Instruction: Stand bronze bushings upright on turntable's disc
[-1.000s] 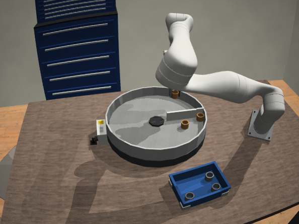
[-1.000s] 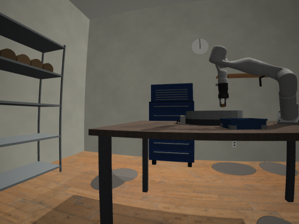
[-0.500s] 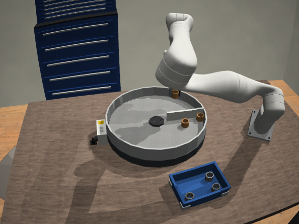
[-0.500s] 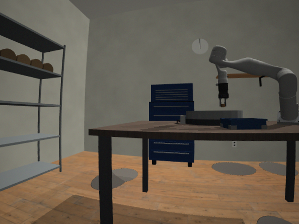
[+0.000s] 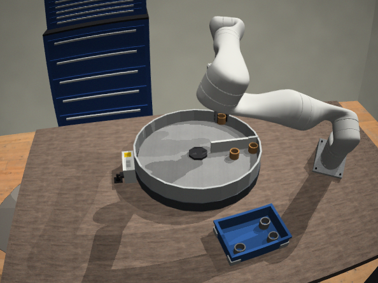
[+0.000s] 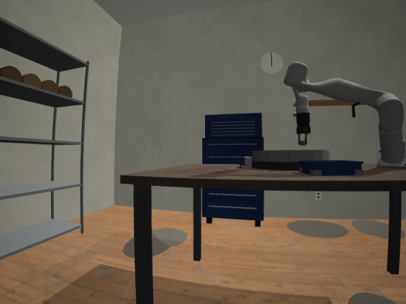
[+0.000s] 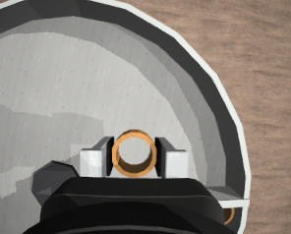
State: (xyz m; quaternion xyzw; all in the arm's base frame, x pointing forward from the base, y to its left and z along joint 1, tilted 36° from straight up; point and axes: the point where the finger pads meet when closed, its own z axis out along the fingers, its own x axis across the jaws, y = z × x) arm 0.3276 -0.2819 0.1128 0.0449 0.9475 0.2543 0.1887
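Note:
My gripper (image 5: 221, 119) (image 6: 303, 143) (image 7: 134, 150) is shut on a bronze bushing (image 5: 221, 121) (image 6: 303, 143) (image 7: 135, 170), held upright above the back of the turntable's disc (image 5: 165, 139) (image 7: 54, 74). Two bronze bushings stand upright on the disc: one (image 5: 234, 156) right of the dark hub (image 5: 198, 154) (image 7: 53, 182), the other (image 5: 253, 150) (image 7: 230, 216) by the right rim, partly hidden in the wrist view. Three steel bushings (image 5: 264, 227) (image 5: 273, 240) (image 5: 239, 252) are in the blue crate (image 5: 243, 219) (image 6: 328, 169). No bronze bushing shows there.
A raised grey wall (image 5: 188, 194) (image 6: 290, 155) rings the disc. A divider (image 5: 229, 145) (image 7: 235, 203) runs from near the hub to the right rim, between the held bushing and the standing ones. A small white box (image 5: 128, 168) (image 6: 248, 162) is at the turntable's left side.

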